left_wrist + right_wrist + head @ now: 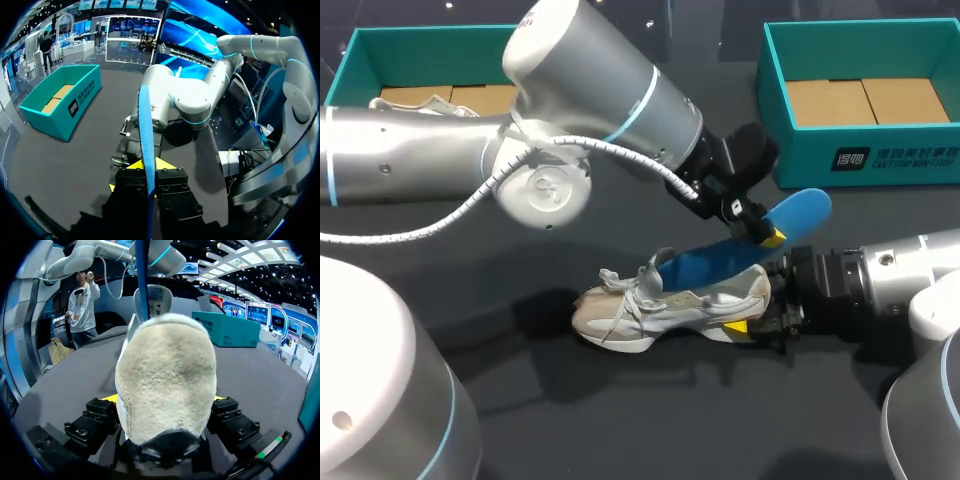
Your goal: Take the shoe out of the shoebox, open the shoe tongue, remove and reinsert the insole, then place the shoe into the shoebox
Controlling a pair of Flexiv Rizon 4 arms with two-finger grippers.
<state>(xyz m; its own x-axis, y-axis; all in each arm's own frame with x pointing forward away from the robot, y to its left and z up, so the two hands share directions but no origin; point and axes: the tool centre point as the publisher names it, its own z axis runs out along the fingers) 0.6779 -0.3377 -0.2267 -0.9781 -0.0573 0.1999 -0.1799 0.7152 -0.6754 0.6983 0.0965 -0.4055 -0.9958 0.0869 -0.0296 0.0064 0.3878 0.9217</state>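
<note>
pincers first: our right gripper [758,318] is clamped on the heel of the shoe [660,305], gripping it from both sides. we judge this pins the shoe flat on the table [620,420], toe towards our left, so it cannot slide while the other arm works. just beyond it our left gripper [765,235] is closed tight on the rear part of the blue insole [705,263], pinching it edge-on. the front of the insole sits down inside the shoe's opening and the rest slants up and out past the heel. holding it by the tail keeps it in line with the shoe, though we cannot tell whether it is coming out or going in. the loose laces [620,285] lie towards the toe, away from the opening. farther off, one teal shoebox [860,160] stands open beyond the right arm, well apart from the shoe. a second teal box [360,60] is partly hidden behind our left arm, which crosses in front of it
</note>
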